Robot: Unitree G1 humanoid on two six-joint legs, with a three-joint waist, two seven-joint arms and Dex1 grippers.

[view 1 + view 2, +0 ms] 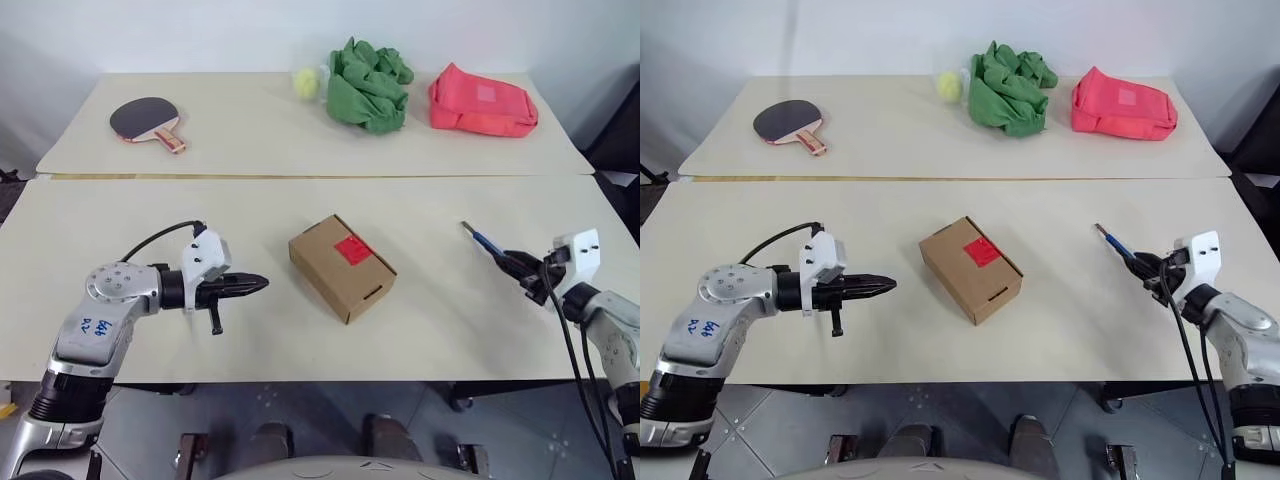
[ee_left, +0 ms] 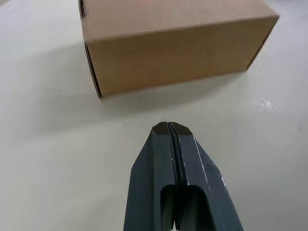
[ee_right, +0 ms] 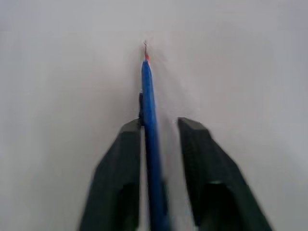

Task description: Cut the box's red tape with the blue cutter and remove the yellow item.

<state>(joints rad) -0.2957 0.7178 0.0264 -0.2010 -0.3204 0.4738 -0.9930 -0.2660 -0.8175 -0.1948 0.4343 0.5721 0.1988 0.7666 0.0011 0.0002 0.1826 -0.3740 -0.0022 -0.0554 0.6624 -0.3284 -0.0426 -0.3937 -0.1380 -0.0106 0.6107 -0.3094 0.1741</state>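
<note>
The brown cardboard box (image 1: 342,267) lies closed at the middle of the near table, with the red tape (image 1: 353,249) as a small square on its top face. My left gripper (image 1: 262,283) is shut and empty. It hovers just left of the box and points at its side (image 2: 173,53). At the right, the blue cutter (image 1: 483,240) sticks out of my right gripper (image 1: 520,268), low over the table. In the right wrist view the jaws stand apart. The cutter (image 3: 148,96) lies against one finger, with a gap to the other. The yellow item is on the far table.
On the far table lie a red-handled black paddle (image 1: 148,122), a tennis ball (image 1: 305,84), a green cloth heap (image 1: 368,85) and a pink-red pouch (image 1: 482,103). A seam (image 1: 300,177) separates the two tables. The near table's front edge runs just below both arms.
</note>
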